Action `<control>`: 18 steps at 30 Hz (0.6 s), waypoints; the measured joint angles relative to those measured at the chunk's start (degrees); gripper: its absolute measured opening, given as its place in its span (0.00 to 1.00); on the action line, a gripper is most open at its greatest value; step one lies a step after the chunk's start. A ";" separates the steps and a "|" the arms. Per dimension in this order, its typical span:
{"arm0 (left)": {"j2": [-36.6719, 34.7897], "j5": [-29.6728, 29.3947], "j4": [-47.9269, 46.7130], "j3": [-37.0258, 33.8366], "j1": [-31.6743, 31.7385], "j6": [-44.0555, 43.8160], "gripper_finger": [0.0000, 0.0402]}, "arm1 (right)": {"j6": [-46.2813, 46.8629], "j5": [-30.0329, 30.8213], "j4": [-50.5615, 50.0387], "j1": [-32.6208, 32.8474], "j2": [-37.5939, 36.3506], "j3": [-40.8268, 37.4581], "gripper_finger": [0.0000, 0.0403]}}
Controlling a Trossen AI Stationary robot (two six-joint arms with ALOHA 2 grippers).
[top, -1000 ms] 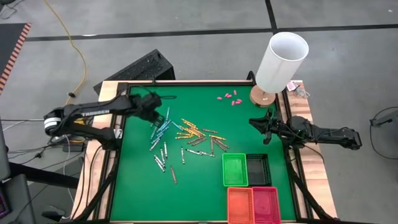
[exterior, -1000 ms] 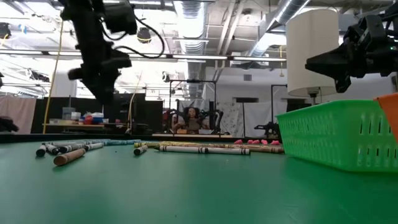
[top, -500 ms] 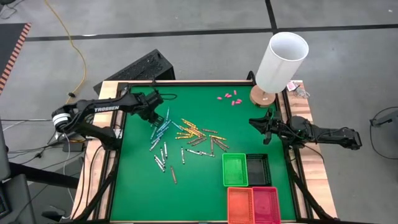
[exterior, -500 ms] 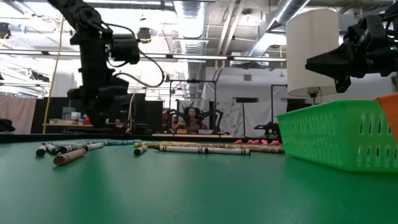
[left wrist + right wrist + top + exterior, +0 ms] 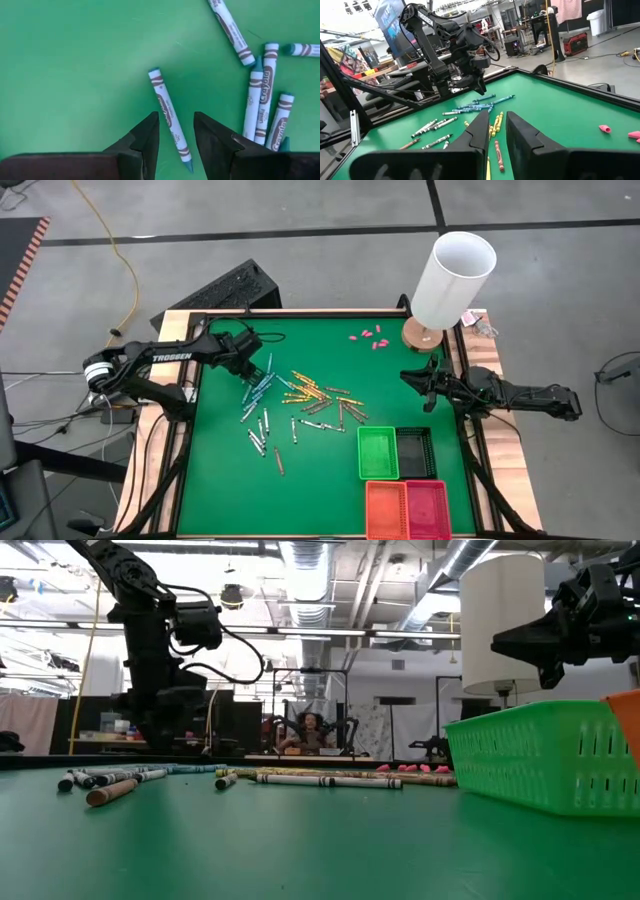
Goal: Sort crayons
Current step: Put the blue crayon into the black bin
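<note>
At the table's far left, our left gripper [image 5: 176, 131] hangs part-open astride a light blue crayon [image 5: 170, 120]; next we close and lift.

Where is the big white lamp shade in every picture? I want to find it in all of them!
High view: the white lamp shade is at the table's far right corner.
Low view: lamp shade upper right, above the green basket.
Left wrist view: not in it.
Right wrist view: not in it.
Shared landmark: the crayons on the green table, seen in all four views.
</note>
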 joint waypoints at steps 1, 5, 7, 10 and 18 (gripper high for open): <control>0.00 -0.94 0.02 0.00 -0.03 -1.47 0.30 | 0.00 0.00 0.00 0.00 0.00 0.00 0.17; 0.00 -5.44 0.96 0.00 0.02 -2.20 0.33 | -0.04 0.00 0.00 0.00 0.00 0.00 0.17; 0.00 -6.04 0.50 0.00 0.01 -1.76 0.33 | -0.07 0.02 0.00 0.00 0.00 0.00 0.17; 0.00 -4.91 0.25 0.00 0.01 -1.11 0.33 | -0.15 0.00 0.00 0.00 0.00 0.00 0.17; 0.00 -4.34 1.06 0.00 0.01 -2.48 0.33 | -0.13 0.02 0.00 0.00 0.00 -0.02 0.17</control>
